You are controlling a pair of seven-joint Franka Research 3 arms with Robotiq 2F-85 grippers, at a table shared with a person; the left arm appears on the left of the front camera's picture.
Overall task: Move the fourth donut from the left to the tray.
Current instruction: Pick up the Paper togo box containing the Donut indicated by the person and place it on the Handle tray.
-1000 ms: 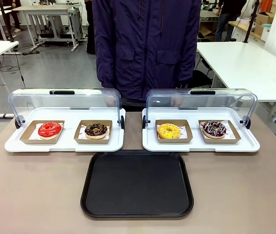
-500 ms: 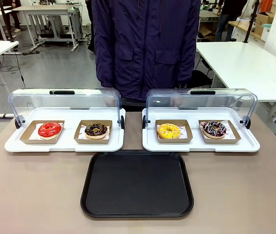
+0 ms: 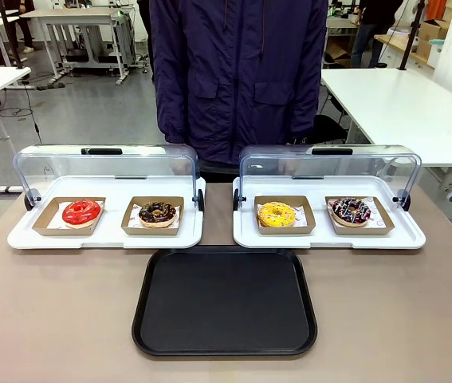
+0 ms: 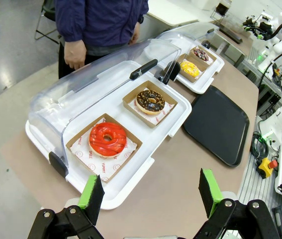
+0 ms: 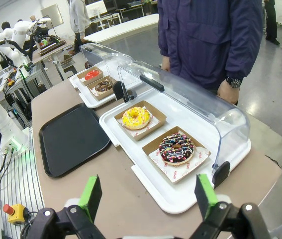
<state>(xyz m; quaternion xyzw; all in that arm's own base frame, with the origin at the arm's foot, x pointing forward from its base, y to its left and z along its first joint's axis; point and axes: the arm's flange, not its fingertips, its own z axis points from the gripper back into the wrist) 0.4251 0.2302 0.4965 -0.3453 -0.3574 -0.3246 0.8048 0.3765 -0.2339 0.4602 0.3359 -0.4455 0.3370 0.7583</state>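
Observation:
The fourth donut [image 3: 351,211], chocolate-glazed with drizzle and coloured sprinkles, sits in a brown cardboard holder at the right end of the right white display tray; it also shows as the sprinkled donut [image 5: 177,149] and far off as the fourth donut [image 4: 200,54]. The black tray [image 3: 225,300] lies bare at the table's near middle, also seen as the black tray [image 5: 72,138] and the black tray [image 4: 220,123]. My right gripper [image 5: 149,195] is open above the table edge, short of the sprinkled donut. My left gripper [image 4: 151,192] is open near the red donut [image 4: 107,139].
Yellow donut [image 3: 277,214], chocolate crumb donut [image 3: 158,212] and red donut [image 3: 81,211] sit in holders on two white display trays [image 3: 329,237] with raised clear lids [image 3: 327,167]. A person in a dark jacket [image 3: 240,72] stands at the far side.

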